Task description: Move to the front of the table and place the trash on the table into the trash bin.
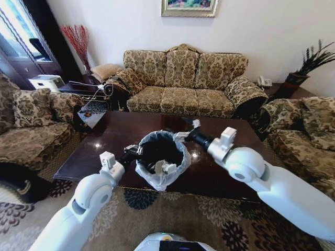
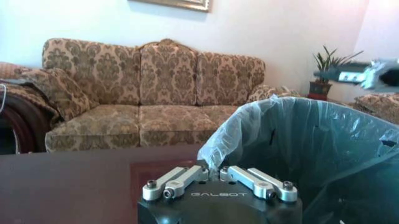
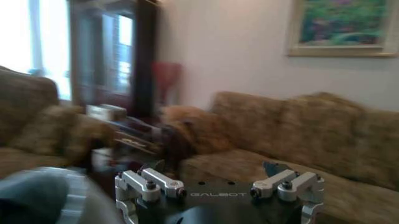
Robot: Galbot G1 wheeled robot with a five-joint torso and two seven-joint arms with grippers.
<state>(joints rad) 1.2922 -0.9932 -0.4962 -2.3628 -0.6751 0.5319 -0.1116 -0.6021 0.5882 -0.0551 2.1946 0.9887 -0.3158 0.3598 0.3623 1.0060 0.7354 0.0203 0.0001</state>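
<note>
Table [image 1: 112,141] of glossy dark wood fronts the floral sofa [image 1: 183,78], bearing the trash bin [image 1: 162,157] at its near edge.

Black and round, the bin wears a translucent bag folded over its rim. The left gripper [image 2: 215,175], marked GALBOT, pinches that bag's rim; the right gripper [image 1: 194,124] hovers spread and empty past the bin's far side. Bare tabletop lies on both sides.
</note>
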